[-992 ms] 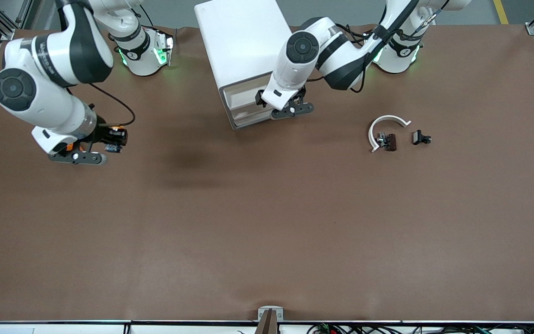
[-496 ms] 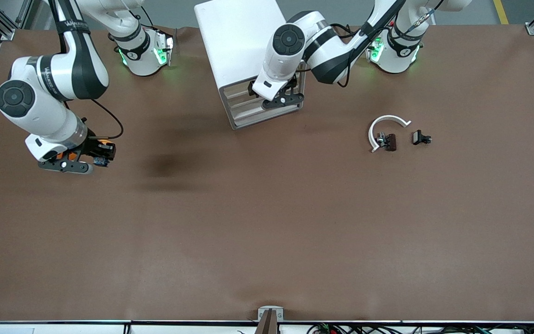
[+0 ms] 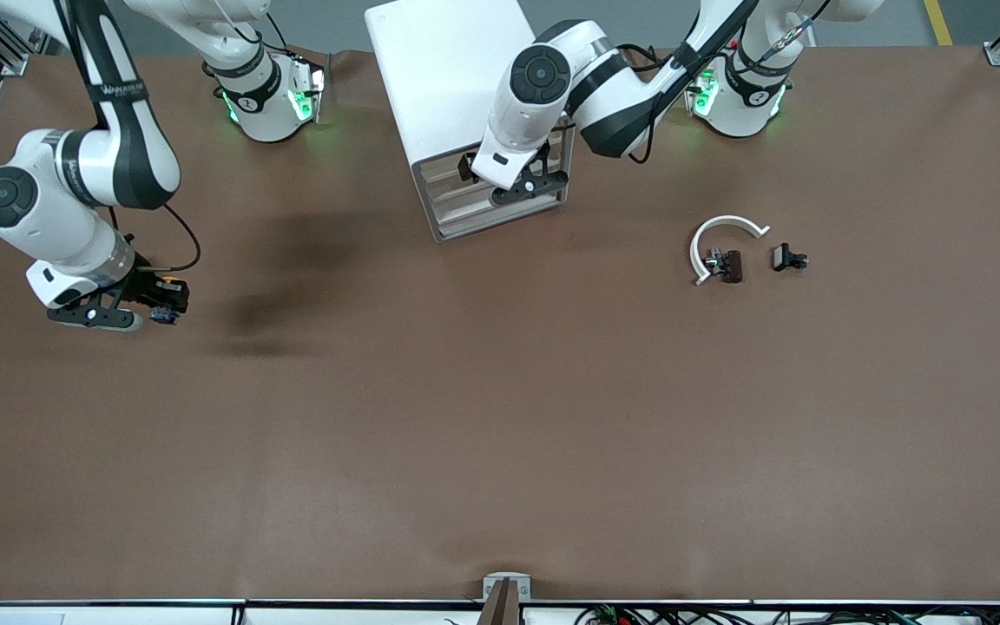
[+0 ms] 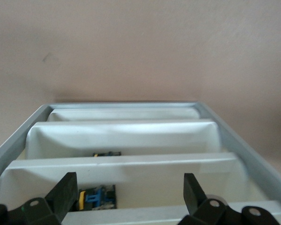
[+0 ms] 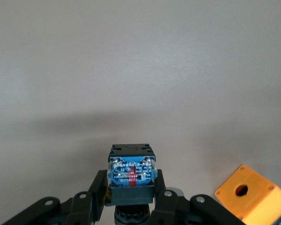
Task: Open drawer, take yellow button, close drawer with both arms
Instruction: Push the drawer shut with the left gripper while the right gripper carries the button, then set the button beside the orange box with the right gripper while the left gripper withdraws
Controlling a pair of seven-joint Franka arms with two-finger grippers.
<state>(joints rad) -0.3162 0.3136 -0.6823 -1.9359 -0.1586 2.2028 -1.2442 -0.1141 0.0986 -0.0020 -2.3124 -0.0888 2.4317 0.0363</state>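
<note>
Brown table mat [image 3: 500, 417], cabinet [image 3: 448, 78] at the arms' edge of it, midway between the two bases. Left gripper [image 3: 524, 184] pressed at the cabinet front, fingers spread wide and holding nothing; its wrist view looks down the stacked drawer fronts. Right gripper [image 3: 131, 311] well above the mat toward the right arm's end, clamped tight on the button [image 5: 130, 172].

Risks:
- Drawer [image 4: 126, 176] may not be fully home (front view reads it as flush, but the arm covers it). A skewed push by open fingers could jam it or shove the cabinet.
- Button held by a narrow pinch; a hard set-down could twist it out.
- Orange block [image 5: 249, 197] travels with the right gripper; a careless descent could knock it on the mat.

Hard to make out:
- Orange block barely shows in front view, up at the right gripper.
- Blue-and-yellow parts [image 4: 96, 197] glimpsed between drawer fronts; which drawer holds them, unclear.
- Button's cap hidden below the fingers.
</note>
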